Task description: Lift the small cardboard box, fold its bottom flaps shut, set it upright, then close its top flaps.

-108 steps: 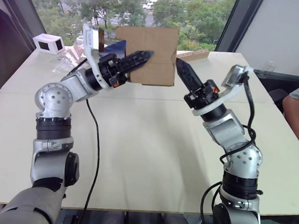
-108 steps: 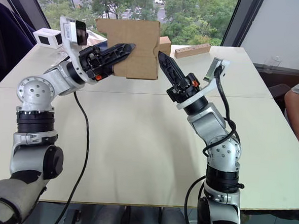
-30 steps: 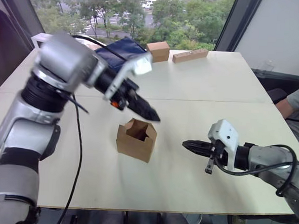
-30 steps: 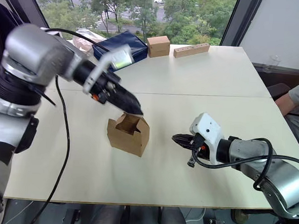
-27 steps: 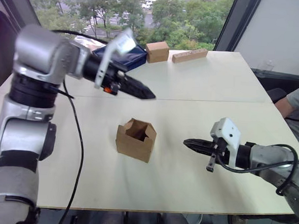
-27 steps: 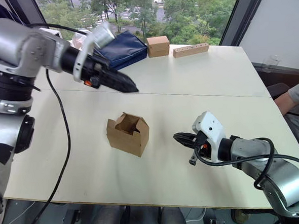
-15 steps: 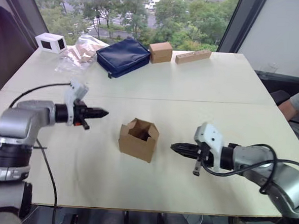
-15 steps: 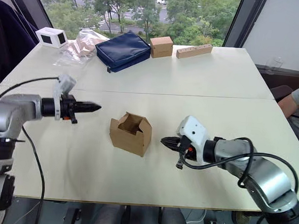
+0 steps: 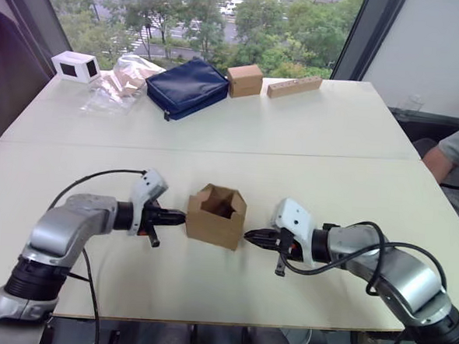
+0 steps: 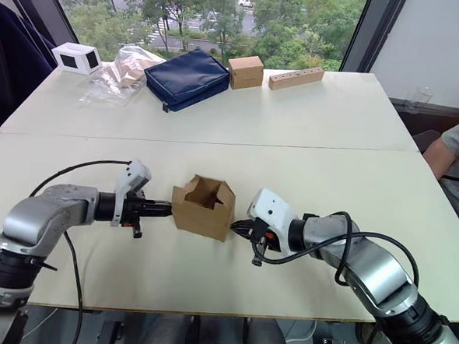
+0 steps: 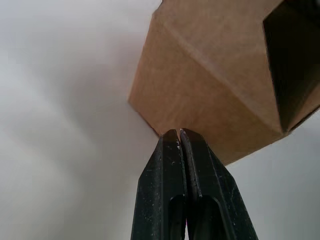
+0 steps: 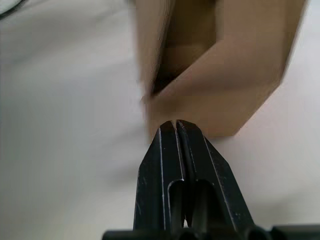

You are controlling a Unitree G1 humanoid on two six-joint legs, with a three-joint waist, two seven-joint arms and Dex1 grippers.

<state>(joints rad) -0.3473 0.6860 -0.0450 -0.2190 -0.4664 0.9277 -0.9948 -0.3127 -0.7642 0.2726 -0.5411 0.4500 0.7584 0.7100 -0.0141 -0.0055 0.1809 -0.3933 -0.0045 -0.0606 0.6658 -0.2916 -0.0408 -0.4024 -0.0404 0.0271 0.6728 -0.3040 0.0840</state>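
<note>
The small cardboard box (image 9: 217,216) stands on the white table (image 9: 334,124) with its top flaps up and its inside showing. My left gripper (image 9: 182,215) lies low over the table, shut, its tip against the box's left side. My right gripper (image 9: 248,235) is shut too, with its tip at the lower right side of the box. In the left wrist view the closed fingertips (image 11: 172,136) touch the box's lower edge (image 11: 215,75). The right wrist view has the closed fingertips (image 12: 167,127) against the box's corner (image 12: 225,75).
At the back of the table lie a navy bag (image 9: 188,86), a tan cardboard block (image 9: 244,79), a long wooden block (image 9: 295,85), a white box with black panels (image 9: 74,65) and a clear plastic bag (image 9: 118,87). A person's arm (image 9: 458,155) is at the right edge.
Both grippers have closed in from either side until their tips meet the box. The left arm came down from above the table. The box has come down from the air onto the table.
</note>
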